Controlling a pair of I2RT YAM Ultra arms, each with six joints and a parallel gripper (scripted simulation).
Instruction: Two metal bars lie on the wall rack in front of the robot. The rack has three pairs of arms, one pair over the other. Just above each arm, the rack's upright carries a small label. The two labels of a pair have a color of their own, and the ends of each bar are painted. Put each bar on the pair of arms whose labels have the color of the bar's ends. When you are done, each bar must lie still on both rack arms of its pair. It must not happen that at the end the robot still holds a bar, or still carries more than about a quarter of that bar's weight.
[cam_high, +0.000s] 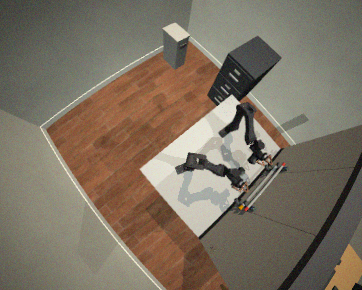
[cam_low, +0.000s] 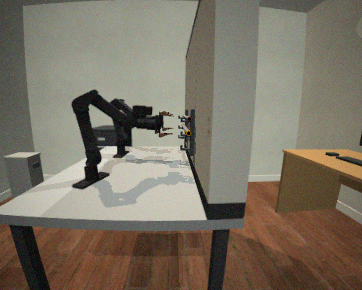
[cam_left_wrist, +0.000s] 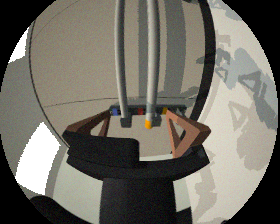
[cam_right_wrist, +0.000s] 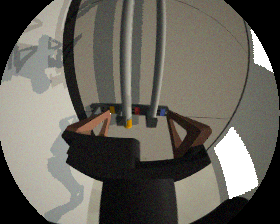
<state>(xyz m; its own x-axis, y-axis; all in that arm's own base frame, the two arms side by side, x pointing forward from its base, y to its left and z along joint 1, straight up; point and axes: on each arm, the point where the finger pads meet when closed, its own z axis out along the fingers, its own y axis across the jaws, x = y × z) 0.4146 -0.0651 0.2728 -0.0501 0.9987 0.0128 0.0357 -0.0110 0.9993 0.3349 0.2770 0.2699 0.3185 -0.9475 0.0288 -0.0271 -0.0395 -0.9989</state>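
Note:
The wall rack (cam_low: 192, 131) holds two grey bars, one over the other. In the left wrist view the yellow-ended bar (cam_left_wrist: 150, 60) lies by the red label (cam_left_wrist: 140, 111), and the other bar (cam_left_wrist: 120, 60) lies by the blue label (cam_left_wrist: 116, 112). A yellow label (cam_left_wrist: 164, 110) is on the side toward the table. The right wrist view shows the yellow-ended bar (cam_right_wrist: 127, 60), the other bar (cam_right_wrist: 160, 60) and the yellow label (cam_right_wrist: 112, 109), red label (cam_right_wrist: 137, 110) and blue label (cam_right_wrist: 161, 111). My left gripper (cam_high: 263, 161) (cam_left_wrist: 138, 112) and right gripper (cam_high: 243, 187) (cam_right_wrist: 140, 129) are open and empty. Each hovers just short of one end of the rack.
The grey wall (cam_low: 220, 100) behind the rack rises from the table's far edge. The white table (cam_high: 175, 175) carries both arm bases. A dark filing cabinet (cam_high: 242, 67) and a grey box (cam_high: 175, 44) stand on the wooden floor, away from the arms.

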